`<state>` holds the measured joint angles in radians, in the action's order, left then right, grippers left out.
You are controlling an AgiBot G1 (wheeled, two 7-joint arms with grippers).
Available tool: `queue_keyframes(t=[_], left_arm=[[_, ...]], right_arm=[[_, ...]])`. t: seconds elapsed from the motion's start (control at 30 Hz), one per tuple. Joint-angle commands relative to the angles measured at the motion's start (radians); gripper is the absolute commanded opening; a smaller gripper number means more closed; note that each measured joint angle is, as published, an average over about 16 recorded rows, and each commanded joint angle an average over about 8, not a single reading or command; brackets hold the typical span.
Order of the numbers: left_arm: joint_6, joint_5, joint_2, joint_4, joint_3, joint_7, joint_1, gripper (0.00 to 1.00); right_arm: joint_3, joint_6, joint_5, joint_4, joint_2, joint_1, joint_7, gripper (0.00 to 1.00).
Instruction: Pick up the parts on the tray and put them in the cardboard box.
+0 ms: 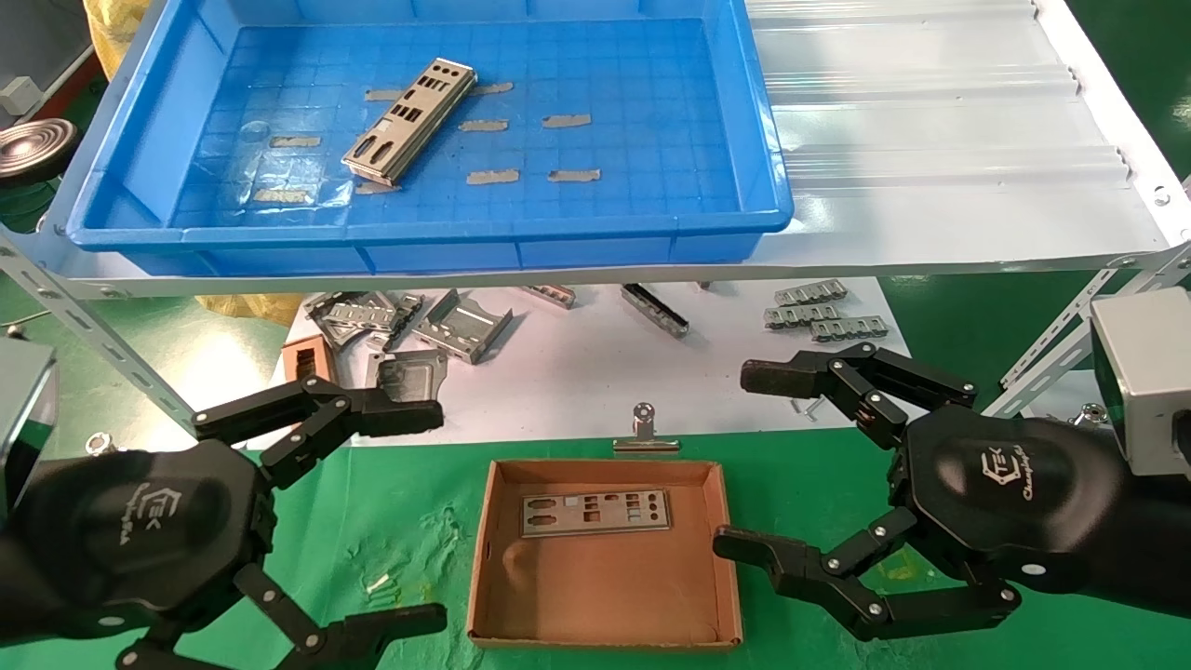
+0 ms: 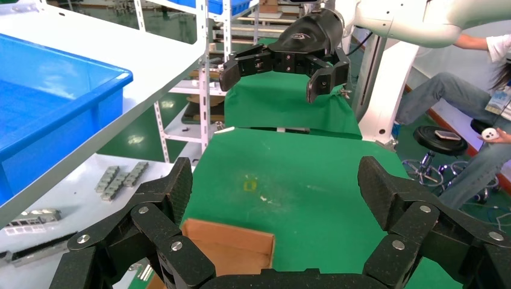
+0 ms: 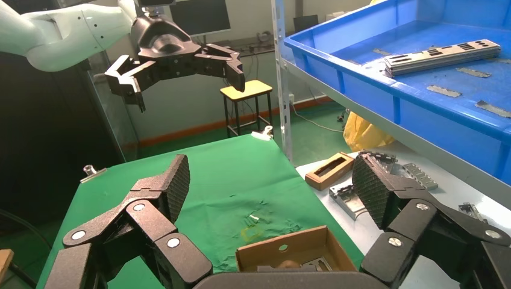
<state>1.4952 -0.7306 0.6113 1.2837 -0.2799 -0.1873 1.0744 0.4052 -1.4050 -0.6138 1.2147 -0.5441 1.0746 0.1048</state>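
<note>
Head view: a stack of parts remains on the tray (image 1: 763, 140), lying flat and skewed on the gridded floor, left of centre among grey tape strips (image 1: 569, 120). Another part (image 1: 595, 513) already lies in the cardboard box (image 1: 595, 596), against its far wall. The box sits on the green cloth (image 1: 400, 521) at the table's far edge, between my two hands. The tray is up on the white shelf (image 1: 930, 140), near its left end.

My left hand (image 1: 395, 512) hovers just left of the box, fingers spread wide, holding nothing. My right hand (image 1: 744, 461) hovers just right of the box, fingers likewise apart and empty.

Loose grey brackets (image 1: 461, 326) and ridged strips (image 1: 819, 312) clutter the white sheet (image 1: 577, 372) beyond the box; a binder clip (image 1: 644, 433) stands at the box's far wall.

Risks, as I judge them:
- The plates lie in a thick stack on the floor; fingertips may skid over it rather than get under an edge.
- The tray's raised rim and the shelf's front edge stand between hand and plates; a low approach could strike them.
- A skewed plate gripped off-centre could tilt and catch the box's low wall.
</note>
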Motion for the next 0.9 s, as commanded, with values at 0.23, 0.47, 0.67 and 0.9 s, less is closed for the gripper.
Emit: queue_keyframes(t=[0.23,0.47,0.67,0.9], left_arm=[[0.0,0.0,0.0,0.0,0.0,0.0,0.0,1.0],[0.0,0.0,0.0,0.0,0.0,0.0,0.0,1.0],[0.0,0.0,0.0,0.0,0.0,0.0,0.0,1.0],[0.0,0.0,0.0,0.0,0.0,0.0,0.0,1.0]], right_arm=[[0.0,0.0,0.0,0.0,0.0,0.0,0.0,0.0],[0.0,0.0,0.0,0.0,0.0,0.0,0.0,0.0],[0.0,0.0,0.0,0.0,0.0,0.0,0.0,0.0],[0.0,0.0,0.0,0.0,0.0,0.0,0.0,0.0]])
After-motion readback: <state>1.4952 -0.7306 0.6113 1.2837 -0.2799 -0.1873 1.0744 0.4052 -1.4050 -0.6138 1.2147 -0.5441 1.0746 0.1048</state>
